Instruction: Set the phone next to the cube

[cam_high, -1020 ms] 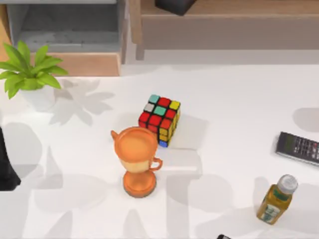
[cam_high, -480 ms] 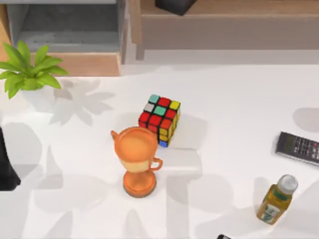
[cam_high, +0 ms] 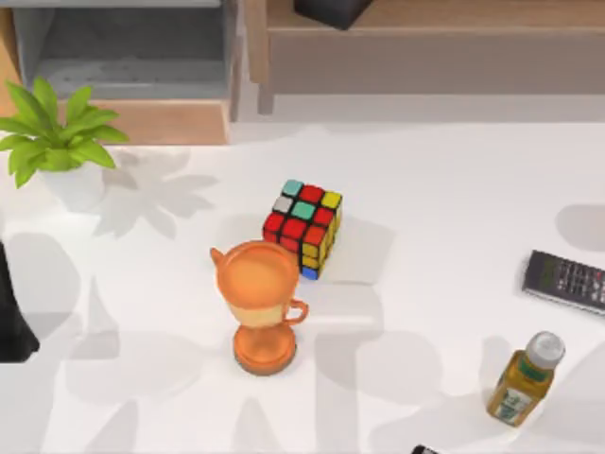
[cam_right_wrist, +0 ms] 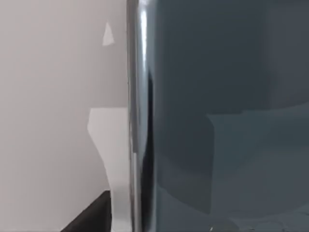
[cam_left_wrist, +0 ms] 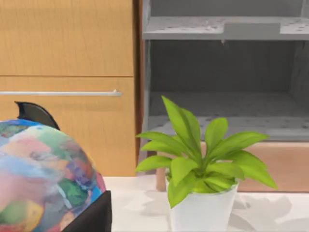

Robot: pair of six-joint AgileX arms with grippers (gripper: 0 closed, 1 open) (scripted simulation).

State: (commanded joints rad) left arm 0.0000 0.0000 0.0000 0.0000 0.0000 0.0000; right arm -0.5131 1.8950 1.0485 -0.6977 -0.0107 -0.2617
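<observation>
We start at our right gripper [cam_right_wrist: 89, 217], of which we catch a dark wedge low in the right wrist view. Whether it is apart, together or clamped on anything, we cannot tell. Pressed up close in front of it is the phone [cam_right_wrist: 222, 106], its glossy grey-blue screen facing the wrist camera and its thin silvery edge running along one side. Just beyond that edge lies the white table [cam_right_wrist: 58, 96]. We cannot tell whether the phone touches it.

Our left arm [cam_high: 11, 312] is parked at the table's left edge. A dark piece of the left gripper [cam_left_wrist: 91, 215] shows in the left wrist view, and again we cannot tell its state. Right beside that gripper is a painted globe [cam_left_wrist: 43, 179], and a little farther out a green plant [cam_left_wrist: 203, 164] in a white pot stands before the grey shelves.

Well away from the left arm, near the table's middle, sits the cube [cam_high: 303, 227] (red and teal stickers up). An orange trophy cup [cam_high: 260, 303] stands just beside it, on the near side. Far off toward the right edge lie a black remote [cam_high: 567, 281] and, nearer the front, a small bottle [cam_high: 522, 378].
</observation>
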